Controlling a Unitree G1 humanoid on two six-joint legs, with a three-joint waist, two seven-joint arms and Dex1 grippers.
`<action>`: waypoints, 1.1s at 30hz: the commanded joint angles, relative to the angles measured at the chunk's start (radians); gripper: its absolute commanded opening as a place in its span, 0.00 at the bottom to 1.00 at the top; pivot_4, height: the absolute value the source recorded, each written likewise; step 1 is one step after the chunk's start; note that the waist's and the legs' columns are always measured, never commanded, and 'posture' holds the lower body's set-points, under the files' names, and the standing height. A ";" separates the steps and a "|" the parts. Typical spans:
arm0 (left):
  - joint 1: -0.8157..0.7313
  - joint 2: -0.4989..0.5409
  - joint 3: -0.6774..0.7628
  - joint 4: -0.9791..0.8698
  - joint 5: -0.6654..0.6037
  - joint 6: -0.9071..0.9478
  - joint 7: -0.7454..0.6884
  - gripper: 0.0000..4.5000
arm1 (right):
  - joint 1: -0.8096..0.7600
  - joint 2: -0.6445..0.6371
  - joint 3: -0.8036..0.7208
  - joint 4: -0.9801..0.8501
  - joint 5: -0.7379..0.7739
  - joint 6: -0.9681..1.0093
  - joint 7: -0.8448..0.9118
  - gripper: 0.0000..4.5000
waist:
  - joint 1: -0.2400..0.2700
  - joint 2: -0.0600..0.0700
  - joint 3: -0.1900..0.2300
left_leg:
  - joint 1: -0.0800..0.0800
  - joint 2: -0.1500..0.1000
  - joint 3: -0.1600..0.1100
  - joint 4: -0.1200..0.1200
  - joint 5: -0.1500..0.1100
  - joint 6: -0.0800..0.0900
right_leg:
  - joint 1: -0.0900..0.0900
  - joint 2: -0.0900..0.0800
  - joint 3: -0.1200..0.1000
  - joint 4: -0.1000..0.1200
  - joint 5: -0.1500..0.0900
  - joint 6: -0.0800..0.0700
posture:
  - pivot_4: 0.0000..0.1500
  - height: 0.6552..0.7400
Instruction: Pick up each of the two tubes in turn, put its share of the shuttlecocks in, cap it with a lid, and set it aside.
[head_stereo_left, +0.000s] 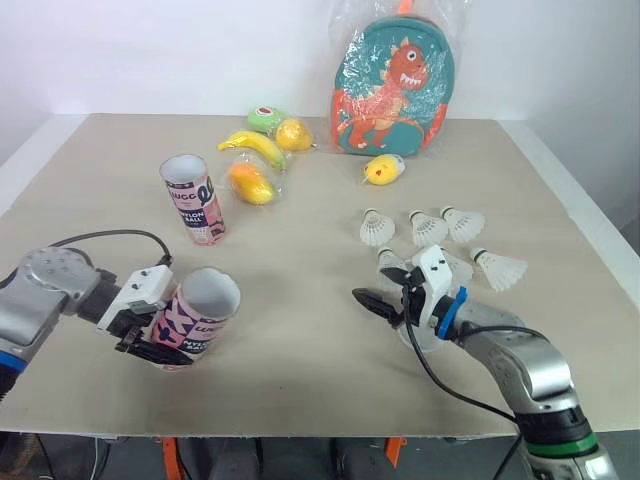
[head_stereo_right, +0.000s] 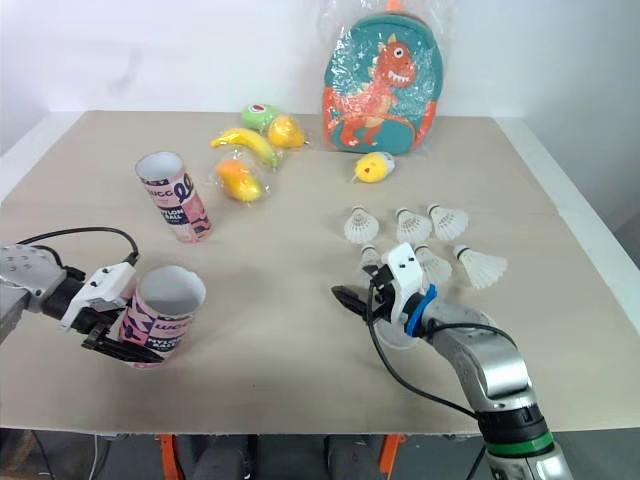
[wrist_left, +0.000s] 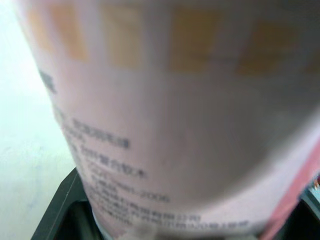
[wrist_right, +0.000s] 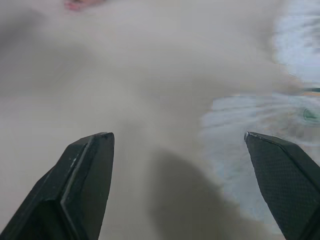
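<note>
You have a wide bare stretch of beige tabletop (head_stereo_left: 300, 360) at the front, between the tilted pink printed cardboard tube (head_stereo_left: 205, 312) clamped in the left gripper (head_stereo_left: 160, 335) and the right gripper (head_stereo_left: 375, 290), whose black fingers stand apart. White feather shuttlecocks (head_stereo_left: 428, 228) crowd just behind the right gripper. The second pink tube (head_stereo_left: 193, 200) stands upright behind the left one. Plastic-wrapped toy fruit (head_stereo_left: 255, 150) and a teal dinosaur backpack (head_stereo_left: 392, 90) block the far side.
</note>
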 joint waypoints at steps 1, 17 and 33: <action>-0.025 0.006 -0.054 0.002 -0.012 -0.035 0.000 0.67 | -0.032 -0.017 -0.004 0.019 -0.048 -0.036 0.015 1.00 | 0.002 0.000 0.000 | 0.000 0.000 -0.001 0.000 0.000 0.000 | 0.000 0.000 0.000 0.000 0.000 0.000 | 1.00 1.00; -0.037 -0.043 -0.048 -0.010 -0.024 -0.048 0.000 0.65 | -0.116 -0.022 0.021 -0.023 -0.138 -0.040 0.043 0.21 | 0.002 0.004 0.001 | -0.002 -0.002 -0.002 0.001 0.000 0.000 | 0.000 0.000 0.001 0.000 -0.001 0.002 | 1.00 1.00; -0.071 -0.045 -0.122 0.048 -0.019 -0.096 0.000 0.65 | -0.154 -0.133 -0.023 -0.332 0.157 0.001 0.381 0.01 | 0.003 0.005 0.002 | -0.002 -0.003 -0.004 0.001 0.000 0.000 | 0.002 0.000 0.001 0.001 -0.002 0.003 | 1.00 1.00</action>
